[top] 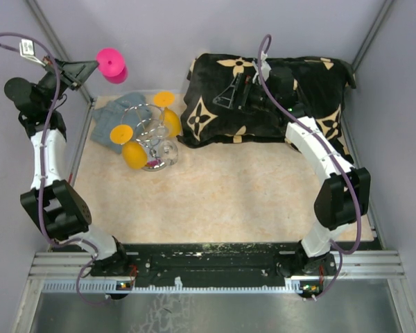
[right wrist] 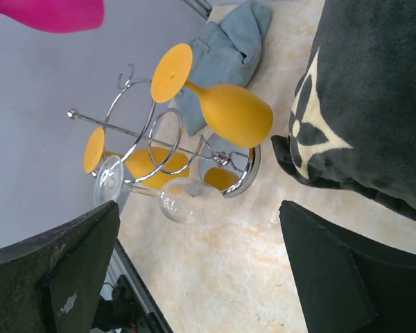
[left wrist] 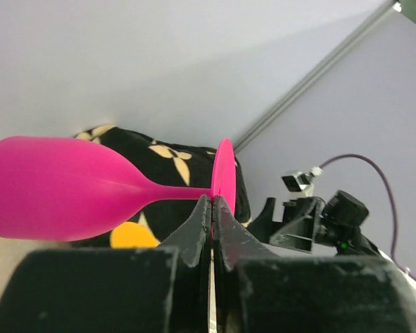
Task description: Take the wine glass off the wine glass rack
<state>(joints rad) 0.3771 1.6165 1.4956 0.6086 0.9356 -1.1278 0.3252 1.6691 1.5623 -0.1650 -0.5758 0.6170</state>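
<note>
My left gripper (top: 90, 68) is shut on the foot of a pink wine glass (top: 112, 65) and holds it upside down in the air at the far left, away from the wine glass rack (top: 147, 126). In the left wrist view the jaws (left wrist: 213, 208) pinch the foot disc, with the glass's bowl (left wrist: 48, 189) to the left. The chrome rack (right wrist: 159, 135) holds orange glasses (right wrist: 229, 112) and a clear glass (right wrist: 191, 201). My right gripper (top: 222, 97) is open and empty over the black cushion (top: 263, 97), apart from the rack; it also shows in the right wrist view (right wrist: 201, 270).
A grey-blue cloth (top: 121, 114) lies under and behind the rack; it also shows in the right wrist view (right wrist: 225, 48). The black cushion (right wrist: 367, 104) with tan flowers fills the far right. Grey walls close in the left, back and right.
</note>
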